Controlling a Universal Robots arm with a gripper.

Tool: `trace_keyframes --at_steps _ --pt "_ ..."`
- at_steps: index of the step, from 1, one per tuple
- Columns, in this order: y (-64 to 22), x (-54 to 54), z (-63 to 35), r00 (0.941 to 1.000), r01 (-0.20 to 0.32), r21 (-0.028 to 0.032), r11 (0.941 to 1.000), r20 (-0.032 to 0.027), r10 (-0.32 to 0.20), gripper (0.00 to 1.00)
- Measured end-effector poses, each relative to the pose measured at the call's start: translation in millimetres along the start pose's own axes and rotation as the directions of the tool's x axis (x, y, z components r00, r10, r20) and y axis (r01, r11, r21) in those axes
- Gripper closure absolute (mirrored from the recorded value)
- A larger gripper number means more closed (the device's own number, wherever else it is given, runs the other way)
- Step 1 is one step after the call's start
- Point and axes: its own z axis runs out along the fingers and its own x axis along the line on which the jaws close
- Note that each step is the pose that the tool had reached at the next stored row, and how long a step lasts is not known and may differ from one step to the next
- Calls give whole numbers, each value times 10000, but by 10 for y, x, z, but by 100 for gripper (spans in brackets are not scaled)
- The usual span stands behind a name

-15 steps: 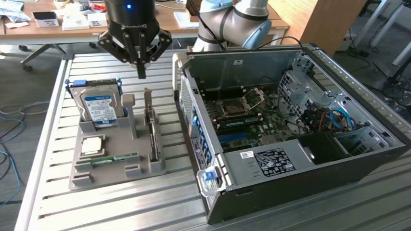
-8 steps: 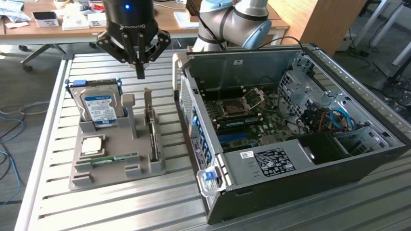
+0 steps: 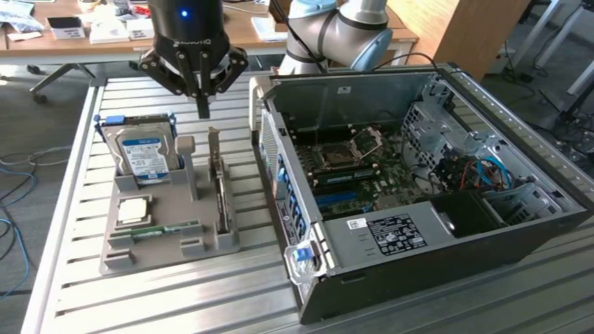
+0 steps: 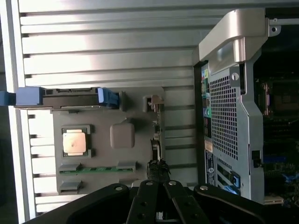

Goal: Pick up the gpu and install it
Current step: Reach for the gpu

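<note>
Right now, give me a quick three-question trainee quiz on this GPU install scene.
1. True or false: the gpu is already seated in the computer case.
2. The gripper is: A) shut on the gpu; B) shut, holding nothing, above the gpu; C) wide open.
3. Fill in: the gpu stands on edge in the grey ____ beside the case.
Key: 1 false; 2 B; 3 tray.
</note>
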Motion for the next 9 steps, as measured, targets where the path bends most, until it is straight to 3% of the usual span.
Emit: trace_keyframes --at_steps 9 --pt "-147 -11 -5 10000 0 0 10000 0 0 89"
